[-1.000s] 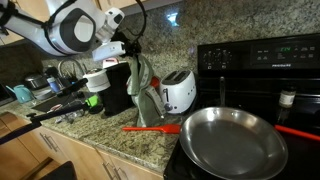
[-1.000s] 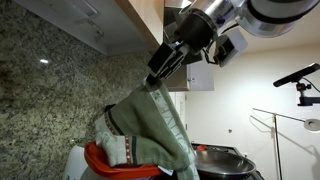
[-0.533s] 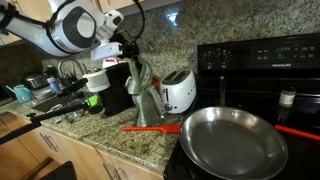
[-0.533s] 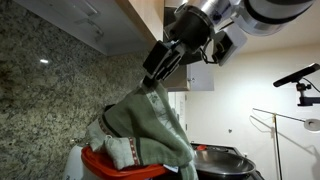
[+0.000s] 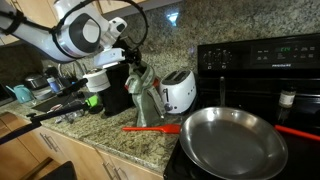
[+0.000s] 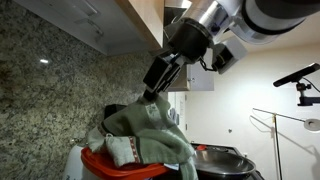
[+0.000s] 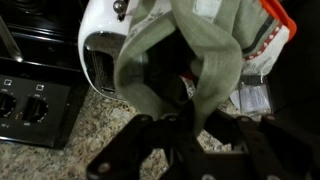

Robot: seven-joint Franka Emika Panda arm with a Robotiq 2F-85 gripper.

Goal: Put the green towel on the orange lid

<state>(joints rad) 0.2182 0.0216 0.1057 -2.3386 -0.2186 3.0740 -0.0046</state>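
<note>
While pinched at its upper end, the green towel (image 6: 150, 135) hangs from the gripper (image 6: 152, 92), whose jaws are clamped tight on the fabric. Its lower folds bunch over the orange lid (image 6: 108, 166). That looks like contact. The lid sits beside the white toaster; the label print is unreadable.

A white toaster (image 5: 178, 90) stands just beside the towel.

Surface: speckled brown granite countertop (image 5: 115, 142), with a matching granite backsplash (image 5: 190, 25). A thin red-orange utensil (image 5: 150, 128) lies flat on the counter in front of the toaster, its tip near the steel frying pan (image 5: 232, 140). The pan sits on a black stove (image 5: 262, 58). Two stove knobs (image 7: 25, 105) show in the wrist view.

Room: home kitchen, with a wooden wall cabinet (image 6: 110, 20) overhead and a cluttered sink area (image 5: 40, 85) at the far end of the counter.

Writing: the stove control panel has other small white markings, too small to read. The brand Frigidaire is legible there.
</note>
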